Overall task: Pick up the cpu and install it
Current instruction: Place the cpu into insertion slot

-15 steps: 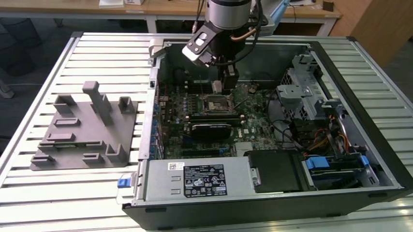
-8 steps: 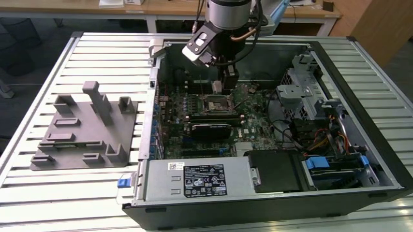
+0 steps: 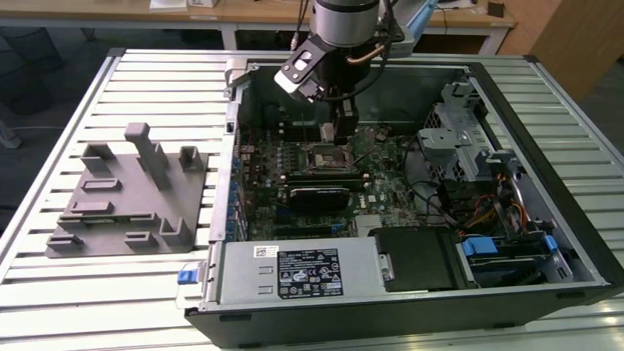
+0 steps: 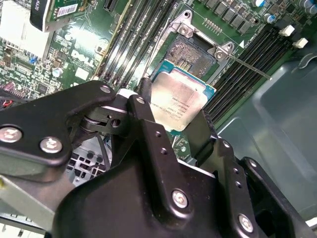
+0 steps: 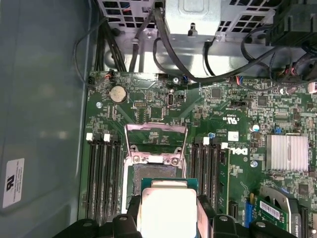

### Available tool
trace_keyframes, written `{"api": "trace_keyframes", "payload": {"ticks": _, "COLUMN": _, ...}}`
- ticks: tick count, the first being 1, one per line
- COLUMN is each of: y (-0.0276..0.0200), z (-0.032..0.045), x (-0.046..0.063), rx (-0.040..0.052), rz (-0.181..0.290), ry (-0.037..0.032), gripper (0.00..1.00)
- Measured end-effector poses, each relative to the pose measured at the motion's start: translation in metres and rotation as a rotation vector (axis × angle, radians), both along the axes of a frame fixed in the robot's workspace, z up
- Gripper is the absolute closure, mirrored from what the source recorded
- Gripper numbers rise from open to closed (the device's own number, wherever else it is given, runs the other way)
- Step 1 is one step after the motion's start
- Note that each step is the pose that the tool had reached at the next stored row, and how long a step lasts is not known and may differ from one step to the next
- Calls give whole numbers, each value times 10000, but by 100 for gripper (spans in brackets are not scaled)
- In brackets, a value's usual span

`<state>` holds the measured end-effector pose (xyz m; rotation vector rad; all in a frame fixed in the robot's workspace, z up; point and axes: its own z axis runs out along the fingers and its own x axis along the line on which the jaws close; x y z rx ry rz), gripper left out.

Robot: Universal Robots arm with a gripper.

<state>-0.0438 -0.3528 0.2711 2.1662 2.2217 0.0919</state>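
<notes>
One flat, silver-grey cpu (image 4: 181,101) between jaws

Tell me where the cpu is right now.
In both wrist views the cpu is held in the gripper, over the open socket between the memory slots.

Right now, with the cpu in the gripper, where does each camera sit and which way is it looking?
Exterior view: off the arm, raised, looking down on the open computer case; shows the arm and gripper over the motherboard.
First wrist view: on the wrist, looking past the cpu across the open socket; fingers flank the cpu.
Second wrist view: on the wrist, behind the gripper's black linkage, facing the cpu above the socket.
Shared: both wrist views show cpu and socket.
</notes>
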Motion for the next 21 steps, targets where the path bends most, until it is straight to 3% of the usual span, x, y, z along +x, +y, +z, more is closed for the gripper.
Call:
{"api": "trace_keyframes", "payload": {"ticks": 13, "y": 2, "z": -88, "x": 0, "rx": -2, "rz": -6, "ry": 0, "gripper": 47}}
{"api": "trace_keyframes", "payload": {"ticks": 21, "y": 25, "z": -225, "x": 0, "rx": 8, "rz": 119, "ry": 0, "gripper": 47}}
